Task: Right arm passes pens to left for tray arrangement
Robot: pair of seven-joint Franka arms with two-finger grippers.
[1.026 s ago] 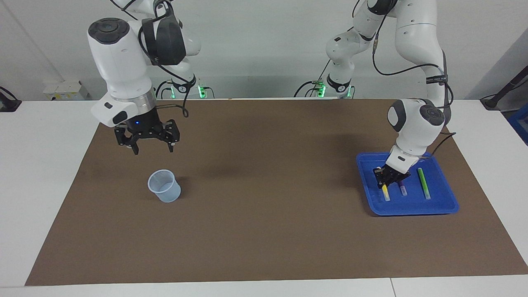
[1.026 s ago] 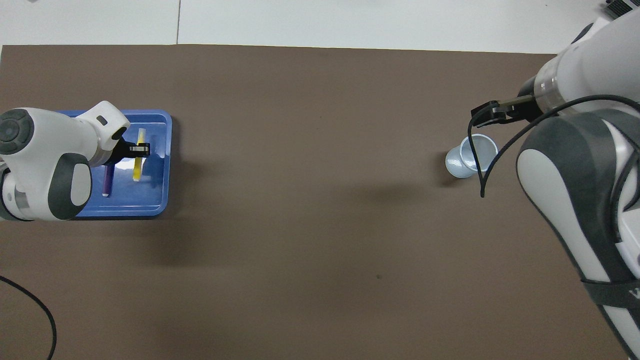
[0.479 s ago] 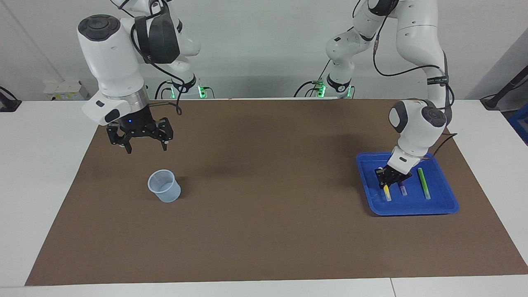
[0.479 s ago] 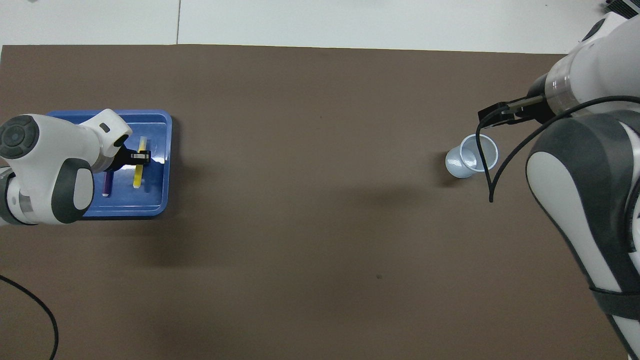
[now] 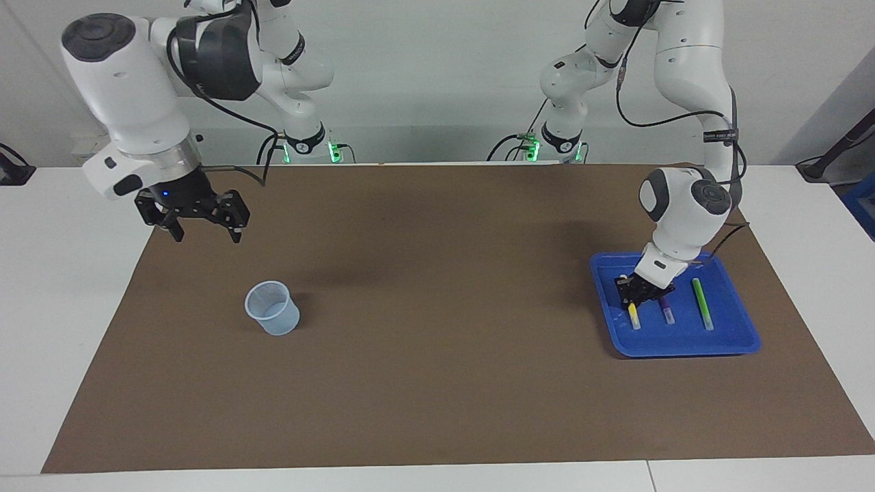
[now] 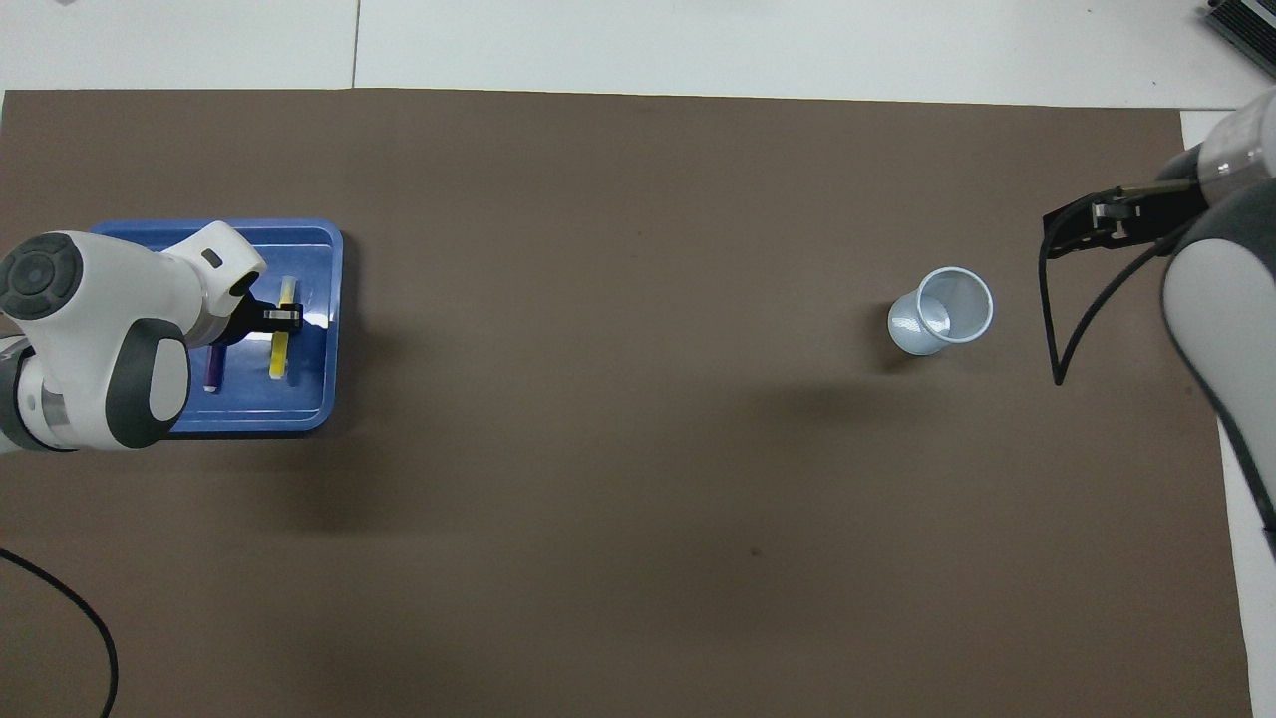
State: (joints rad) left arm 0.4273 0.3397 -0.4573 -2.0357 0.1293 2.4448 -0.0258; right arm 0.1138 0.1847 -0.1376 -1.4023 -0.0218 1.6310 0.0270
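The blue tray (image 5: 683, 346) lies at the left arm's end of the table and also shows in the overhead view (image 6: 335, 329). Three pens lie side by side in it: green (image 5: 701, 303), purple (image 5: 667, 316) and yellow (image 5: 634, 316). My left gripper (image 5: 632, 295) is down in the tray, opening around the yellow pen (image 6: 280, 357) at its middle. The purple pen (image 6: 212, 371) lies beside it. In the overhead view the left arm hides the green pen. My right gripper (image 5: 207, 238) is open and empty, up over the mat's edge at the right arm's end (image 6: 1072, 224).
A small translucent bluish cup (image 5: 272, 309) stands upright on the brown mat toward the right arm's end, also in the overhead view (image 6: 942, 311). A black cable (image 6: 1052, 329) loops from the right wrist. A dark cable lies at the mat's near corner (image 6: 70, 608).
My right gripper has risen and moved away from over the cup toward the right arm's end of the table. My left gripper has shifted the yellow pen slightly nearer to the robots inside the tray.
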